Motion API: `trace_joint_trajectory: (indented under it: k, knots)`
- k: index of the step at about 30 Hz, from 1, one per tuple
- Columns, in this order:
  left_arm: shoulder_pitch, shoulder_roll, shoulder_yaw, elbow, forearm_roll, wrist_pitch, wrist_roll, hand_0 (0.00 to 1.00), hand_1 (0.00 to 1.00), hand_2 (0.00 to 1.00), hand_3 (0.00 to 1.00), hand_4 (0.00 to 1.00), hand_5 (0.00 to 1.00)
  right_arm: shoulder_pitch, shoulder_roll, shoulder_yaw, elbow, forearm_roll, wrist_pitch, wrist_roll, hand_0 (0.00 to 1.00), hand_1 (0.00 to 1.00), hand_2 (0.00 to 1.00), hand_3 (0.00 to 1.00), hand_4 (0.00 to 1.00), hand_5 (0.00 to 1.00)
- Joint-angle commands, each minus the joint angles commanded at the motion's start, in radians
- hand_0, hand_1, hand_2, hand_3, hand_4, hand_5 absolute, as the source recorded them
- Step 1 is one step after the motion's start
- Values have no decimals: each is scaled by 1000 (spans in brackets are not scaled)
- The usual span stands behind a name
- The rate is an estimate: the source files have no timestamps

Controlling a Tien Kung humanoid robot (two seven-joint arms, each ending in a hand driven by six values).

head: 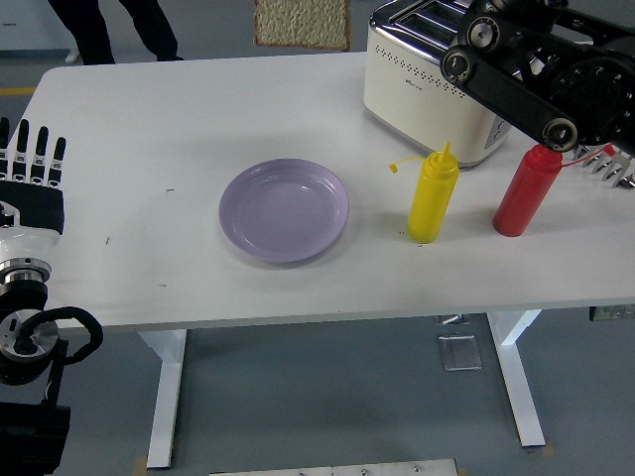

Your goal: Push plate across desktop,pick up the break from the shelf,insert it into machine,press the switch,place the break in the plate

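A lilac plate (284, 210) lies on the white table (149, 129), left of centre. A slice of bread (303, 23) shows at the picture's top edge, beyond the table's far side; what holds it is out of frame. A cream toaster (422, 94) stands at the back right. My right arm (516, 89) reaches in from the right, over the toaster's right part; its hand is not visible. My left hand (32, 159) rests at the left edge with straight fingers and holds nothing, far from the plate.
A yellow squeeze bottle (434, 196) and a red squeeze bottle (524, 193) stand in front of the toaster, right of the plate. A white rack (612, 166) shows at the right edge. A person's legs (119, 25) stand beyond the far left corner.
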Motion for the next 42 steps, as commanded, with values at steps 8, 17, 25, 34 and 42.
trace_joint_trajectory:
  k: [8,17,25,34,42]
  knots:
    - [-5,0,-2,6,2,0,0,847,846,847,788,561,998,-16,37,-129,94,179,75,-8,214,335,412,487,297,177]
    - [-9,0,-1,5,2,0,0,847,846,847,788,561,998,-71,104,-219,40,291,79,22,223,342,428,503,266,194]
    - [-16,0,-1,4,4,1,0,847,845,847,787,561,998,-115,138,-233,-78,288,35,61,225,340,425,500,253,194]
    - [-20,0,2,1,4,1,0,846,845,847,787,560,998,-140,161,-235,-189,301,20,84,225,337,420,494,275,191]
    - [-23,0,0,-1,4,1,0,846,846,847,787,559,998,-152,180,-255,-248,309,25,88,242,346,418,489,282,168]
